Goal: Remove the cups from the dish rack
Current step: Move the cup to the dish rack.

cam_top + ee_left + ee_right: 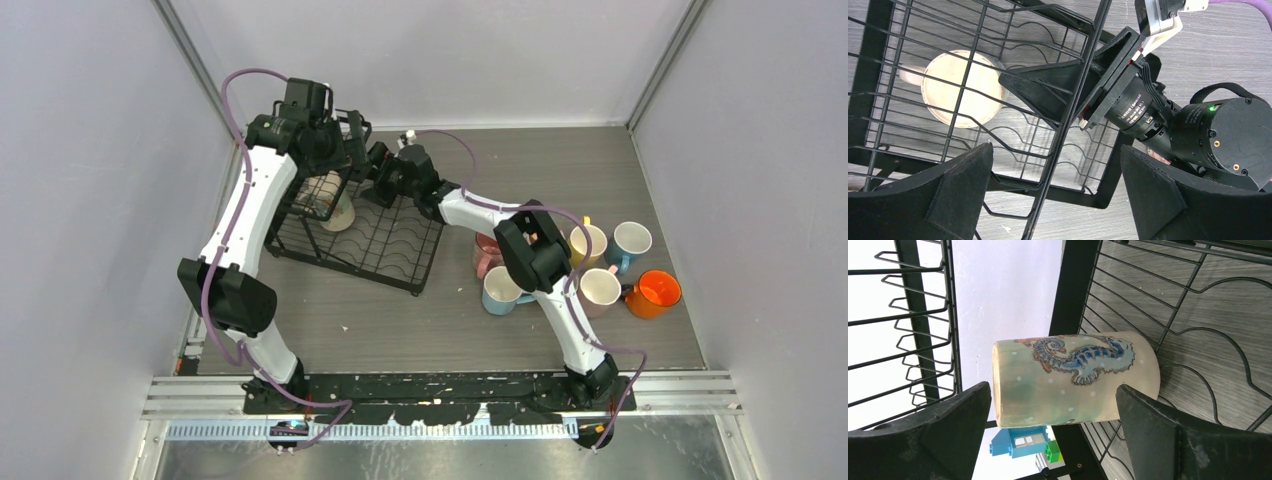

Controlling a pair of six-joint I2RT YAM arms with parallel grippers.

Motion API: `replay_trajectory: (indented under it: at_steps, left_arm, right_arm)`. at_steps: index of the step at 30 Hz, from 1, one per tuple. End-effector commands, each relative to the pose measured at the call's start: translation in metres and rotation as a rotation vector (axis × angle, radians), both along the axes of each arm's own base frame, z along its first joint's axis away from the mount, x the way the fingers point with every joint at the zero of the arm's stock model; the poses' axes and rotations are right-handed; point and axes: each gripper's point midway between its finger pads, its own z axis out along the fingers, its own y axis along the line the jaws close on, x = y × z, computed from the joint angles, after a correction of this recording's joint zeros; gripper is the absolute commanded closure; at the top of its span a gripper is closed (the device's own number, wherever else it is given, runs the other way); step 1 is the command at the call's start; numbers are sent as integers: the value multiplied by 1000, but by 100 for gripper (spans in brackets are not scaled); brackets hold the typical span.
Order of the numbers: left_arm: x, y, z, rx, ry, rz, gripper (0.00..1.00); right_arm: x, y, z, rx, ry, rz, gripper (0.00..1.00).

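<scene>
The black wire dish rack (385, 245) stands on the table's left half. One beige cup (332, 200) with a blue seahorse print is left in the rack's deep basket end. In the right wrist view this cup (1075, 377) sits just past my open right gripper (1053, 396), level with the gap and not clamped. My right gripper (378, 172) reaches into the rack from the right. My left gripper (348, 135) hovers open above the rack's far end. In its own view the left gripper (1055, 187) straddles a rack wire (1068, 120), and the cup (960, 87) shows its pale base through the wires.
Several cups stand on the table to the right: pink (487, 252), light blue (499, 292), yellow (588, 243), blue (632, 240), white (600, 290), orange (655, 293). A blue and green toy brick (1020, 442) shows below the cup. Grey walls close in on both sides.
</scene>
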Motion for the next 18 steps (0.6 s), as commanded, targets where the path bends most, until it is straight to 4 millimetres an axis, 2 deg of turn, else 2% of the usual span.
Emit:
replay_trajectory:
  at_steps: [1,12,18]
  left_arm:
    - [5,-4,7,-34,-26,-6,0]
    - [7,-4,3,-29,-17,-5,0]
    - [7,-5,3,-29,-17,-8,0]
  right_arm:
    - [0,4,32,68,-70,-6,1]
    - [-7,8,26,44,-66,21,0]
    - [-12,10,34,73,-92,40,0]
